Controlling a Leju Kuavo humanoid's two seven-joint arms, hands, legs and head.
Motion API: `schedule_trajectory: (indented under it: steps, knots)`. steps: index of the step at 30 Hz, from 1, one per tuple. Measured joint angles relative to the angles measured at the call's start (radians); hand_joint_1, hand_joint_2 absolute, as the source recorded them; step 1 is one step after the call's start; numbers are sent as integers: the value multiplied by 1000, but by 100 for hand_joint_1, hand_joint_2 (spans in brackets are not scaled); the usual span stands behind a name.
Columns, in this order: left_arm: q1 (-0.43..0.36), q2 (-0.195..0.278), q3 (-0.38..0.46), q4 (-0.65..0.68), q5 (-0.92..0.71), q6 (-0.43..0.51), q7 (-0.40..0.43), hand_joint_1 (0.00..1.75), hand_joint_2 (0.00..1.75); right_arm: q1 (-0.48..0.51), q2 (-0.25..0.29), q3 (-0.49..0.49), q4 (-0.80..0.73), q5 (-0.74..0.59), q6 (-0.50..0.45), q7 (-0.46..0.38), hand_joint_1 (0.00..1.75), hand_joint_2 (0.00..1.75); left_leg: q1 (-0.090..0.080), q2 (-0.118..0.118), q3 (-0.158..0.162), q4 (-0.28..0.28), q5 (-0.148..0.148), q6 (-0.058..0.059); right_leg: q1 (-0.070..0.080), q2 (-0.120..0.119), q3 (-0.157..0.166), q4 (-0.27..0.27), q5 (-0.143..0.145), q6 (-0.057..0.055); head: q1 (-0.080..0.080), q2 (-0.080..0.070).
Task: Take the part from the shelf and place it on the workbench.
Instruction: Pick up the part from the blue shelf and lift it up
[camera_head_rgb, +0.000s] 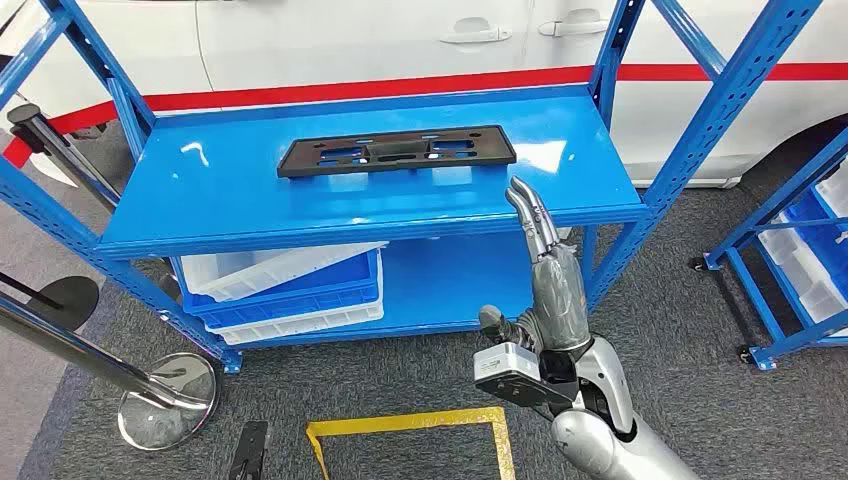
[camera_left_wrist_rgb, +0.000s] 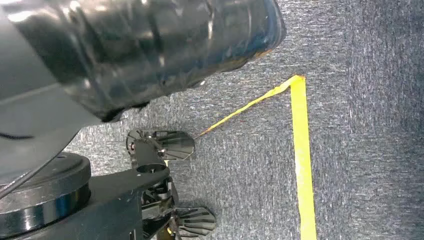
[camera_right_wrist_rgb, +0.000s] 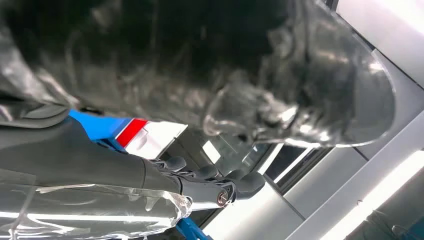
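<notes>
The part (camera_head_rgb: 397, 151) — a flat black plate with cut-outs — lies on the top board of the blue shelf (camera_head_rgb: 230, 190), toward the back and about midway across, touched by nothing. The right hand (camera_head_rgb: 545, 262) stands raised in front of the shelf's front edge, to the right of the part and apart from it; its fingers (camera_head_rgb: 527, 212) point up, held side by side, slightly bent at the tips, with nothing in them. In the right wrist view the fingers (camera_right_wrist_rgb: 210, 175) lie stretched out and empty. The left hand is over the floor, open and empty.

On the lower board, at the left, sit stacked bins (camera_head_rgb: 285, 290) — blue and white ones, nested; nothing shows inside the top one. More blue and white bins (camera_head_rgb: 820, 245) fill a second rack at the far right; their contents are hidden. Yellow tape (camera_head_rgb: 410, 425) marks the grey carpet, and a white car (camera_head_rgb: 400, 40) stands behind the shelf.
</notes>
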Motion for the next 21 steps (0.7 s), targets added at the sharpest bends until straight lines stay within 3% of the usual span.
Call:
schedule_trajectory:
  steps: [8,10,12,14,16,18,19,20,21]
  knots:
    - [0,1,-3,0,10,-1,4,0,0,0,0,-3,0,0,0,2,0,0,-1,0,-2,4,-2,2,-3,0,0,-1,2,2,0,0]
    - [0,2,-5,0,11,-1,5,0,0,1,0,-3,0,0,0,3,0,0,-4,-1,-9,10,-5,12,-13,0,-1,-6,7,9,-2,0]
    - [-1,4,-7,0,14,-3,5,0,0,2,0,-4,-1,-7,0,5,0,0,-11,-1,-12,4,2,31,-19,2,3,-24,17,20,-6,0]
    - [-1,2,-8,0,19,-6,5,0,0,3,-1,-6,-3,-24,0,3,0,0,-8,3,12,-42,28,51,-15,-4,10,-38,23,27,-4,0]
    - [-1,-1,-12,0,23,-11,6,0,0,1,-2,-9,-4,-42,0,-1,0,0,-2,9,38,-86,51,63,-6,-11,-18,20,-6,24,4,0]
    - [-2,-1,-17,0,28,-17,8,0,0,3,-3,-11,-4,-53,0,-2,0,0,-3,14,46,-91,50,64,-2,-12,-77,135,-48,24,8,0]
    - [-2,-1,-19,0,29,-20,10,0,0,6,-4,-11,-4,-57,1,-3,0,0,-2,14,48,-89,46,63,-2,-13,-99,174,-52,26,8,0]
    - [-1,-1,-21,0,31,-23,12,0,0,7,-6,-12,-4,-60,3,-3,0,0,0,13,52,-85,39,61,-4,-14,-105,179,-39,29,8,0]
    - [0,-1,-22,0,32,-26,14,0,0,7,-7,-14,-4,-63,4,-3,0,0,3,11,56,-77,29,56,-6,-16,-95,151,-10,33,8,0]
